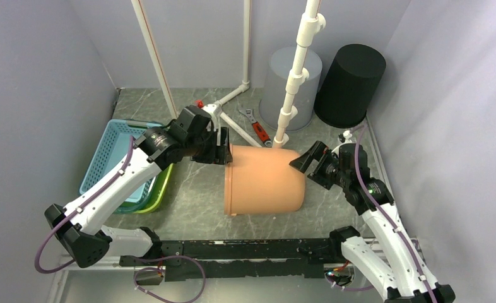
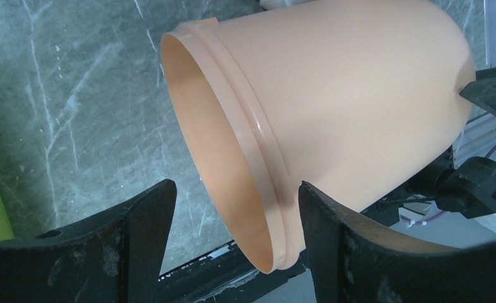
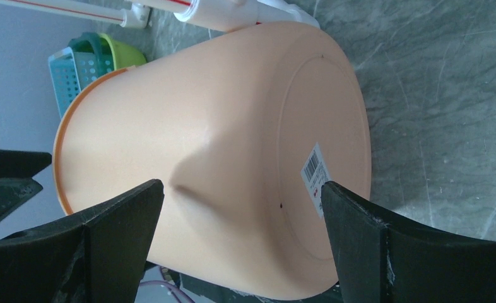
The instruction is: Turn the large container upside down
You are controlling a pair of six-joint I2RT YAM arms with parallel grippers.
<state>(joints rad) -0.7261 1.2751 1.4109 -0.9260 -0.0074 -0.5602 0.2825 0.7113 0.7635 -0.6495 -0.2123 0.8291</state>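
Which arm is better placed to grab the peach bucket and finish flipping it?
Left, probably. The left pincer straddles the rim of the peach plastic container, fingers open either side. The right pincer is open around the edge of its base, with no rim to pinch.

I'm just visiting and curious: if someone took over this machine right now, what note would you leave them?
Left claw: open, fingers either side of the rim of the bucket, not yet pinching.
Right claw: open wide around the edge of the bucket's base, no grip.
Bucket: lying on its side on the table, mouth toward the left arm.
Done: not upside down yet.
Left: grip it and turn it mouth-down.
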